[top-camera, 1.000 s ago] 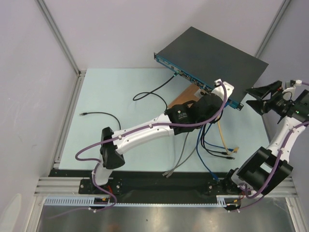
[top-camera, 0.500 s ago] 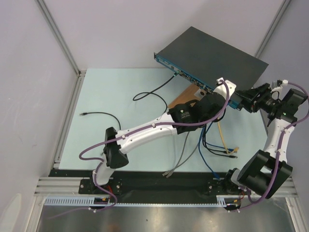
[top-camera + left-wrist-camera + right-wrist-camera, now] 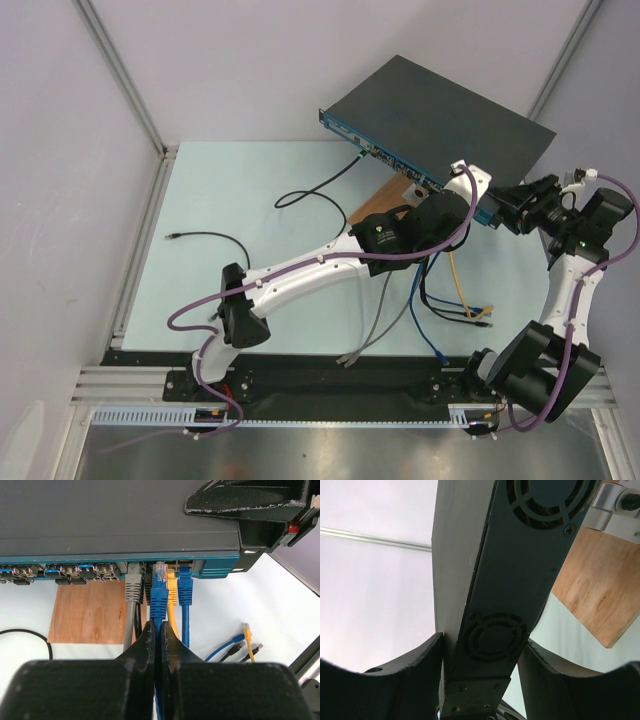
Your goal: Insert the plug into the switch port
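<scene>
The switch (image 3: 115,515) lies just ahead of the left hand (image 3: 157,626). Its blue socket face is turned toward that hand and its long axis runs crosswise to the fingers. The plug (image 3: 159,596) stands in line with those fingers, clear tip at the socket row, between a grey plug (image 3: 132,587) and a yellow plug (image 3: 172,589). Whether it is seated, I cannot tell. The left hand is pinched narrow just behind the plug. The right hand (image 3: 482,640), half-wide, clamps the switch's vented end.
</scene>
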You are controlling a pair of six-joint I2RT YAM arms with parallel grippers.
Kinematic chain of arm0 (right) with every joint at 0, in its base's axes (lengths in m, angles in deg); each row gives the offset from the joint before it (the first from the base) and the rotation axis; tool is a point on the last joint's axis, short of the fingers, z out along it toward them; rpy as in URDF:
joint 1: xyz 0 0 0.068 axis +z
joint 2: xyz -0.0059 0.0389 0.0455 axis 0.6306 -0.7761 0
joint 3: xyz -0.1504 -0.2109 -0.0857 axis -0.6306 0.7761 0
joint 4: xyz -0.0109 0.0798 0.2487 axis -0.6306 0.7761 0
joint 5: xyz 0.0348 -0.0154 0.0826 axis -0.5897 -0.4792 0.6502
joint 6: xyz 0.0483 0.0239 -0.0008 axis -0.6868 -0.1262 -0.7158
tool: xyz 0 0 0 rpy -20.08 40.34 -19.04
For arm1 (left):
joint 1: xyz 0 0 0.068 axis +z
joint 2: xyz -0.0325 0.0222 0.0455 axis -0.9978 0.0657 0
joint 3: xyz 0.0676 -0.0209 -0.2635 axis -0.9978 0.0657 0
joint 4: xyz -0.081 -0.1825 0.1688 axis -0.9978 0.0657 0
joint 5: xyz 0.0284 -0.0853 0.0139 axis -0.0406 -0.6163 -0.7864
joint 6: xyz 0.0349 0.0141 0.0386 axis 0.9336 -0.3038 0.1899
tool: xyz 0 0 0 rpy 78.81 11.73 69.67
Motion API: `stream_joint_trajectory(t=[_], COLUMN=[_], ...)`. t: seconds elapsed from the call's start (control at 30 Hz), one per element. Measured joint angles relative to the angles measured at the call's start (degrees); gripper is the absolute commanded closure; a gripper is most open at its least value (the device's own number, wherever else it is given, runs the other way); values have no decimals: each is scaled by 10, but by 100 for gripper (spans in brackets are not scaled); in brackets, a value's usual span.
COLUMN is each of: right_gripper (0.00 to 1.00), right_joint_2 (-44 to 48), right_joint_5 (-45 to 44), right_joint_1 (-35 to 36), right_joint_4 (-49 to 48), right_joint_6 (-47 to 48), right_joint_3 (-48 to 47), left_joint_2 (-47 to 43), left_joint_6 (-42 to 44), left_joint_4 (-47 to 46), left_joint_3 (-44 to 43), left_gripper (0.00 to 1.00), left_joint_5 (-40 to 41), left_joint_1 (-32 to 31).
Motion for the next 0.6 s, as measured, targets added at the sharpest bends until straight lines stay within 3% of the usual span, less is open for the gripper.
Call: stream_joint_trajectory(t=[0.6], right_gripper=[100], right_joint_2=[12], right_joint_5=[-12], right_joint_1=[4], right_joint_4=[-31], right_joint_6=[-33], right_joint_3=[16], left_joint_2=[0], left_joint_6=[-1], left_joint_4=[3], left_joint_3=[0], left_gripper=[100], left_joint_5=[-4], left_joint_1=[1])
